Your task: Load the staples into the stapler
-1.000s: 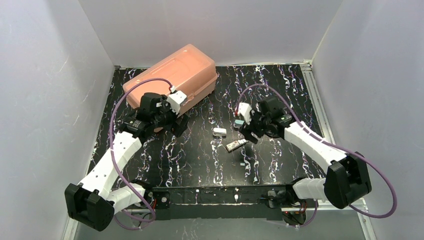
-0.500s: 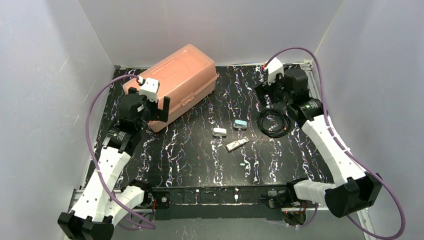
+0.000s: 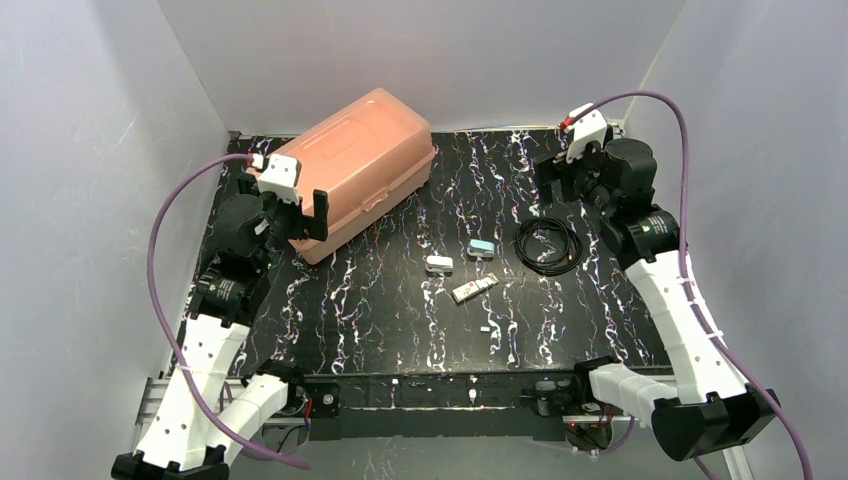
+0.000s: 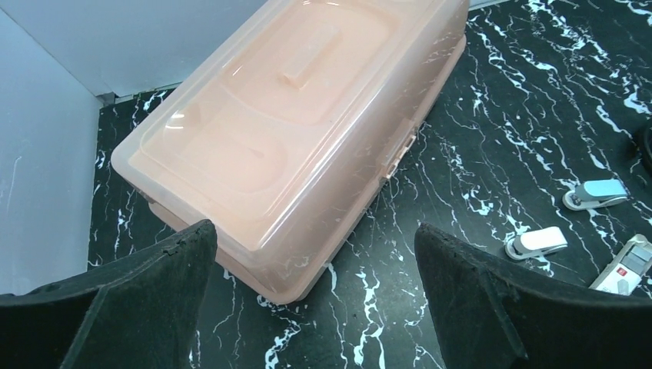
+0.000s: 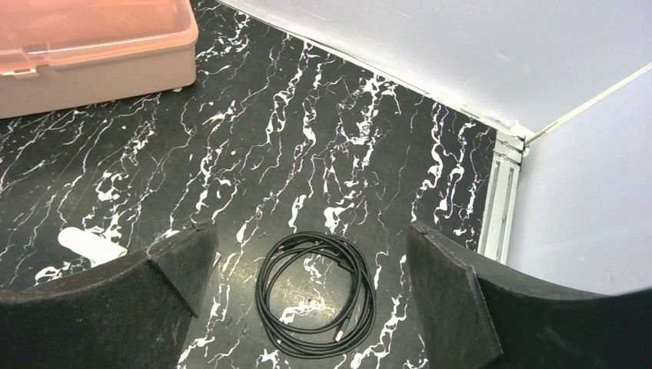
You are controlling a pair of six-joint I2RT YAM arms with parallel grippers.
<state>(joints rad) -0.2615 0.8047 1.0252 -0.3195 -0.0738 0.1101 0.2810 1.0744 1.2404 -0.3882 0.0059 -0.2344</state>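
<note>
A labelled pack, pale tan and white with a silvery strip, lies flat on the black marbled table near the middle. It also shows at the lower right edge of the left wrist view (image 4: 627,265). My left gripper (image 3: 298,220) is open and empty, raised over the near corner of the peach box, far left of the staplers; its jaws (image 4: 314,229) stand wide apart. My right gripper (image 3: 568,177) is open and empty, raised at the back right above a cable; in its wrist view (image 5: 310,229) the white stapler shows at the left edge. I cannot make out any staples.
A large peach lidded box (image 3: 345,165) stands at the back left. A small teal stapler (image 3: 482,247) and a small white stapler (image 3: 438,264) lie just behind the pale pack. A coiled black cable (image 3: 548,245) lies to their right. A tiny pale piece (image 3: 485,326) lies nearer the front.
Both arms have drawn back and up from the middle. The right gripper left the spot by the teal stapler and pale pack for the back right, uncovering the cable. The left moved further left.
</note>
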